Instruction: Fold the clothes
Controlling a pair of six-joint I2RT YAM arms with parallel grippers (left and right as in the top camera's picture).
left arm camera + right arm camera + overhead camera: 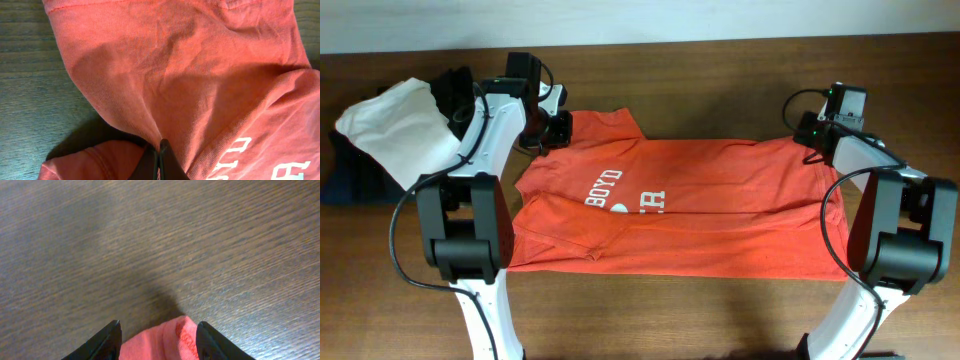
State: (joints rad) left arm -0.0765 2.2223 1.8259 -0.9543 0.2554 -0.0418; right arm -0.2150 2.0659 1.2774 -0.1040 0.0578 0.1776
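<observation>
The orange-red T-shirt [670, 205] with white lettering lies spread across the wooden table, partly folded along its length. My left gripper [552, 133] is at the shirt's upper left, by the sleeve; in the left wrist view its jaws [159, 150] are shut on a pinched fold of the shirt [190, 75]. My right gripper [813, 137] is at the shirt's upper right corner; in the right wrist view its jaws [159, 330] are open, with a hemmed tip of the shirt [167, 340] lying between the fingers.
A folded white garment [392, 125] lies on dark garments [350, 180] at the far left of the table. The table's back edge runs along the top. Bare wood [150, 240] lies beyond the right gripper.
</observation>
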